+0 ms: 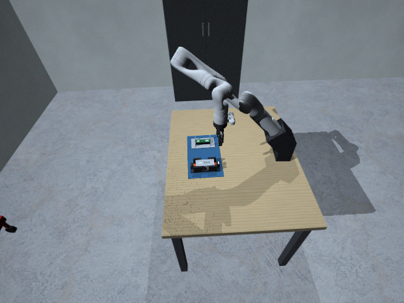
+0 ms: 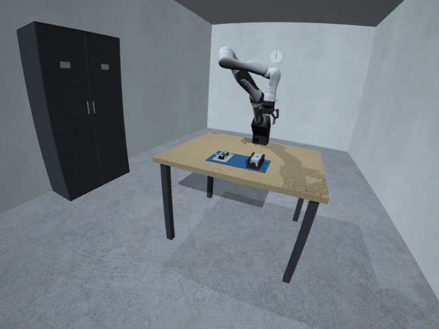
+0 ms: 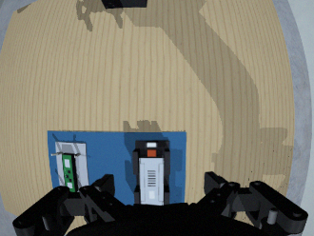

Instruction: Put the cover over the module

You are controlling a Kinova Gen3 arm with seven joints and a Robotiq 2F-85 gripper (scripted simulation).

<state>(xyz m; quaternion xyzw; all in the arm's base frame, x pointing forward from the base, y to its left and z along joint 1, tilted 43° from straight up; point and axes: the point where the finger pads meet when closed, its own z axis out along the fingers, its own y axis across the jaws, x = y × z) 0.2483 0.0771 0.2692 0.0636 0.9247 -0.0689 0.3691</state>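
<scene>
The light grey cover (image 1: 204,162) (image 2: 256,158) (image 3: 151,181) sits in its black holder (image 1: 213,168) (image 3: 163,144), with orange parts at its ends. The green module (image 1: 202,141) (image 2: 223,154) (image 3: 68,172) lies on the white base plate (image 1: 193,145) (image 3: 82,162), among thin upright pins. My gripper (image 1: 221,143) (image 2: 266,122) (image 3: 159,184) is open and empty, high above the table. In the wrist view the cover shows between the fingers but far below them, and its near end is hidden by the gripper body.
Holder and base plate both stand on a blue mat (image 1: 204,153) (image 2: 237,160) (image 3: 111,157) on the wooden table (image 1: 261,202) (image 2: 191,154) (image 3: 86,81). The arm's black base stand (image 1: 283,143) (image 2: 260,133) is at the table's far side from the mat. A dark cabinet (image 1: 185,48) (image 2: 77,106) stands beyond the table.
</scene>
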